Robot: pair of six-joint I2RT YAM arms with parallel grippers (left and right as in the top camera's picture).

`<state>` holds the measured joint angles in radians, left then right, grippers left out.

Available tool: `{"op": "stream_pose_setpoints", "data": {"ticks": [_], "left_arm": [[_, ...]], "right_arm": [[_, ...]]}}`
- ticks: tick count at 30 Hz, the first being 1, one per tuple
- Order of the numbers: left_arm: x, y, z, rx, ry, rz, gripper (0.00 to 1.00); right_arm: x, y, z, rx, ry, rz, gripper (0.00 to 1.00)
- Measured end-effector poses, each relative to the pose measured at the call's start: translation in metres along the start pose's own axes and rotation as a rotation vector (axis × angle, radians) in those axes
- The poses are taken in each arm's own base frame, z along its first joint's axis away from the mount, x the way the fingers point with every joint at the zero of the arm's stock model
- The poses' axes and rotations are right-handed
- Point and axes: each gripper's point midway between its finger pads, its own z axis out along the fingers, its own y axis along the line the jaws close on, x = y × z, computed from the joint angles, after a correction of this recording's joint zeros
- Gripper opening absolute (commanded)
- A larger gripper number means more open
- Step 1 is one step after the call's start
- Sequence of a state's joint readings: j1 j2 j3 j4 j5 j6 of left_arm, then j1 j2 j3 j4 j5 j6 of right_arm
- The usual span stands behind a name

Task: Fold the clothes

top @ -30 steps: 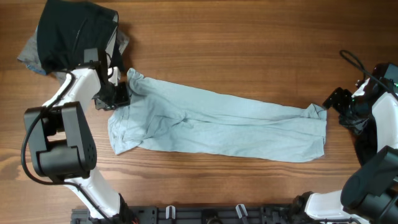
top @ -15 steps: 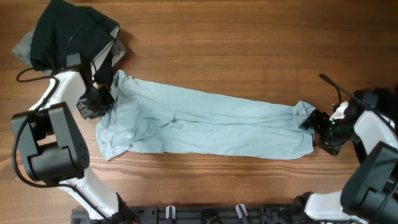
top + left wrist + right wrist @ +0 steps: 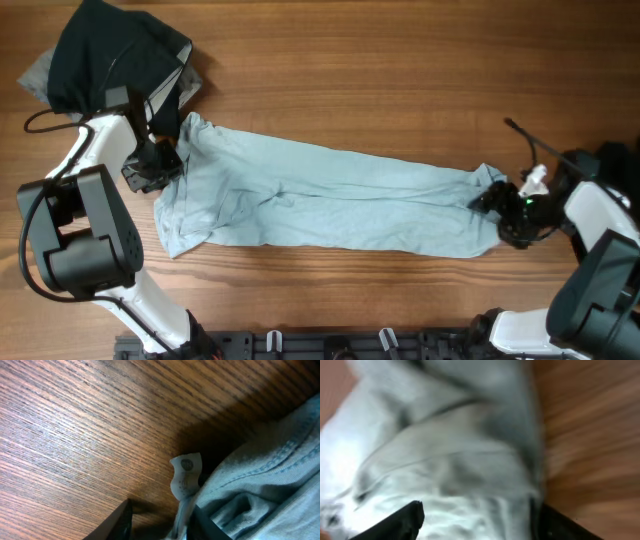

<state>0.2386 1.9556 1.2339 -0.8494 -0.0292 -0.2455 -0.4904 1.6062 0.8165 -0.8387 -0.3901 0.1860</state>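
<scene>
One pale blue soft-fabric T-shirt (image 3: 330,195) lies drawn out in a long, creased band across the middle of the brown wooden table (image 3: 400,60), its wider end to the left and its narrower end to the right. Two more garments are heaped together at the far left corner: one crumpled black garment (image 3: 110,55) on top of one grey garment (image 3: 40,80), which shows only as edges poking out from under it, so its shape cannot be made out.

Two arms are at work, one at each end of the T-shirt. The left gripper (image 3: 150,168) sits at the shirt's left edge, its jaws parted and released. The right gripper (image 3: 492,200) sits at the bunched right end, its jaws spread wide over the cloth without pinching it. From overhead both sets of jaws are too small and dark to read.

The left wrist view shows what the overhead does not: a small pale blue cloth tab with a dark round button standing up from a stitched hem, with the fabric close by one finger (image 3: 200,521) and clear of the other. The right wrist view is blurred; only pale folds between two dark fingers (image 3: 395,522) can be told. One thin black cable (image 3: 525,135) trails by the right arm.
</scene>
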Motion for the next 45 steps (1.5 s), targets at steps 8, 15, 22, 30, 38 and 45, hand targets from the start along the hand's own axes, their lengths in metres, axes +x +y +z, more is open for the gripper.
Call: {"op": "stream_pose_setpoints", "data": {"ticks": [8,15,22,30,38,45], "left_arm": [[-0.001,0.000,0.000,0.002,-0.006,-0.001,0.40],[-0.002,0.000,0.000,0.002,-0.008,-0.001,0.41],[-0.002,-0.001,0.000,0.004,-0.010,-0.001,0.42],[-0.003,-0.001,0.000,0.004,-0.013,-0.001,0.43],[-0.003,-0.001,0.000,0.004,-0.013,-0.001,0.45],[-0.003,-0.001,0.000,0.005,-0.014,-0.001,0.45]], "right_arm": [[-0.058,0.019,-0.070,0.013,-0.246,-0.048,0.83],[-0.052,0.031,-0.022,0.042,-0.161,-0.141,0.62],[-0.047,0.029,-0.007,0.064,-0.112,-0.171,0.21],[-0.006,-0.001,-0.008,0.201,0.051,-0.041,0.04],[-0.012,0.017,-0.061,0.206,-0.084,-0.100,0.73],[-0.050,0.046,-0.064,0.082,-0.237,-0.225,0.66]]}}
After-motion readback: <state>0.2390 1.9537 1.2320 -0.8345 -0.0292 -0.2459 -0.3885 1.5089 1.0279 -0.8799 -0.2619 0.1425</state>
